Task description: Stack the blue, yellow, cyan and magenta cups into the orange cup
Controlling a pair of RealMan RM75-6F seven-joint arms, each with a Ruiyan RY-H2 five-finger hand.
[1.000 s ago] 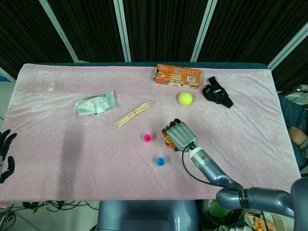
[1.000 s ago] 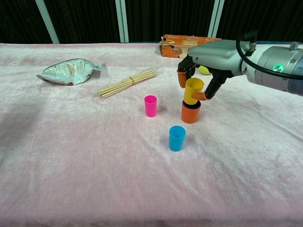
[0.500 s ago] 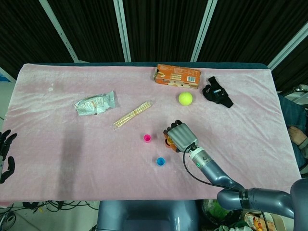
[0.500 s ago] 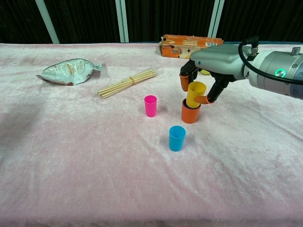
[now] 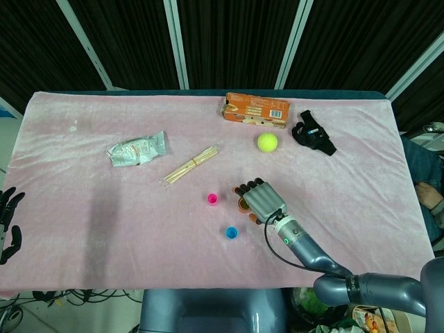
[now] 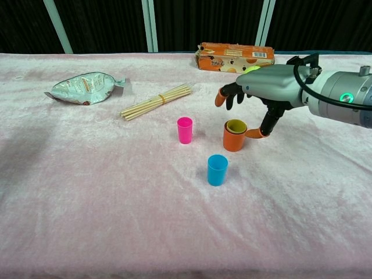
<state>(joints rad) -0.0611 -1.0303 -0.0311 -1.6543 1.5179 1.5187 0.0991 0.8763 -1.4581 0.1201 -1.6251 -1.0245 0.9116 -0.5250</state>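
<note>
The yellow cup [image 6: 236, 125] sits nested in the orange cup [image 6: 233, 139], mid-table. The right hand [image 6: 264, 93] hovers over them, fingers spread, holding nothing, thumb just beside the orange rim. It should lift straight up to avoid tipping the stack, then take the cyan cup [image 6: 217, 170] nearer, or the magenta cup [image 6: 185, 129] to the left.

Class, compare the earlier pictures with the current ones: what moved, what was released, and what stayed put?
The yellow cup dropped fully into the orange cup; the right hand let it go and opened above it. The magenta cup and the blue cup stayed in place.
</note>
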